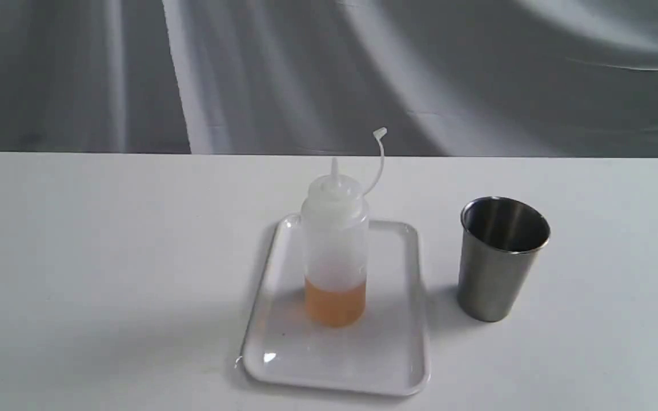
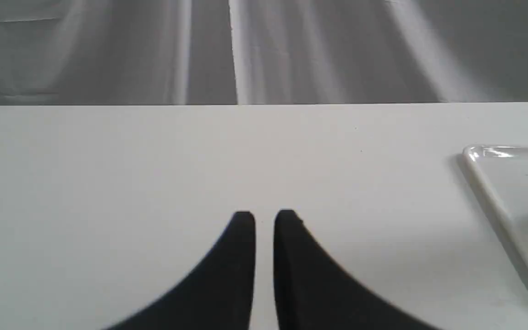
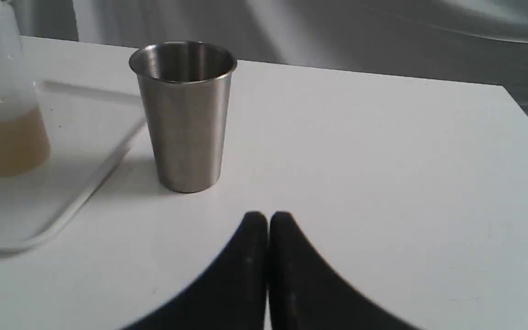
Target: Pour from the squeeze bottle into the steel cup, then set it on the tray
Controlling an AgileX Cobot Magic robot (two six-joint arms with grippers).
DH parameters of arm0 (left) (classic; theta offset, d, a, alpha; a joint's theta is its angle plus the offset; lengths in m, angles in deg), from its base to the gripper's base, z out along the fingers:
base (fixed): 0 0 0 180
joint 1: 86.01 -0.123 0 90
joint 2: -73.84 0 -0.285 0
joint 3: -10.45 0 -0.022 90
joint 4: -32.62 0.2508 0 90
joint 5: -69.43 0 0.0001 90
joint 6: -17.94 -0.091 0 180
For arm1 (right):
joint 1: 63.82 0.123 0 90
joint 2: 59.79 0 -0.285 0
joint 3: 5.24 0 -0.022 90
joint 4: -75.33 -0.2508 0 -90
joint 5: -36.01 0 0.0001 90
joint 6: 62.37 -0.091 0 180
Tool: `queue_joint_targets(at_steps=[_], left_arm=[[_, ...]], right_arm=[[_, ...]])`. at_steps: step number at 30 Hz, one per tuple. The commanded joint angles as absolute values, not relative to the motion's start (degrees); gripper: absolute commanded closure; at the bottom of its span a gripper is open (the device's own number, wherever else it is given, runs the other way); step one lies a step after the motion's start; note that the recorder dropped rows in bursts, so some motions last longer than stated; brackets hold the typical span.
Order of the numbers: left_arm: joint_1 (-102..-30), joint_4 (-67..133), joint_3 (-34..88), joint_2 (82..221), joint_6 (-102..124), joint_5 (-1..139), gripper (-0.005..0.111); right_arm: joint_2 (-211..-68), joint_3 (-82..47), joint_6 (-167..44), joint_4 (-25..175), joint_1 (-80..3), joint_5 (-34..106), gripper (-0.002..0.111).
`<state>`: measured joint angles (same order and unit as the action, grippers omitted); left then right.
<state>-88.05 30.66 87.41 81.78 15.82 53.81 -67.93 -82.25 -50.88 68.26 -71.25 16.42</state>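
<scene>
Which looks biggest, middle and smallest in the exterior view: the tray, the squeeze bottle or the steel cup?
1. tray, clearly the largest.
2 and 3. Too close to rank: the squeeze bottle is taller, the steel cup is wider.

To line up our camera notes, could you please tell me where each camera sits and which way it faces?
Exterior view: raised before the table, facing the curtain across bottle, tray and cup; no robot parts show.
Left wrist view: low, looking across the table past the tray's corner; left pincer tips show.
Right wrist view: low, facing the cup and bottle; right pincer tips show.
Shared: all three see the tray.
</scene>
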Motion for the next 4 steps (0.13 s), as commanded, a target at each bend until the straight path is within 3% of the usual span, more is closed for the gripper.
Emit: queue_joint_targets(at_steps=[1, 4], left_arm=[[-87.8, 30.7, 87.7, 81.6, 16.0, 54.2, 0.098], [-87.8, 30.7, 87.7, 81.6, 16.0, 54.2, 0.098]], right_arm=[[-67.6, -82.5, -50.8, 68.2, -71.8, 16.5, 0.108], [-67.6, -82.5, -50.8, 68.2, -71.8, 16.5, 0.108]])
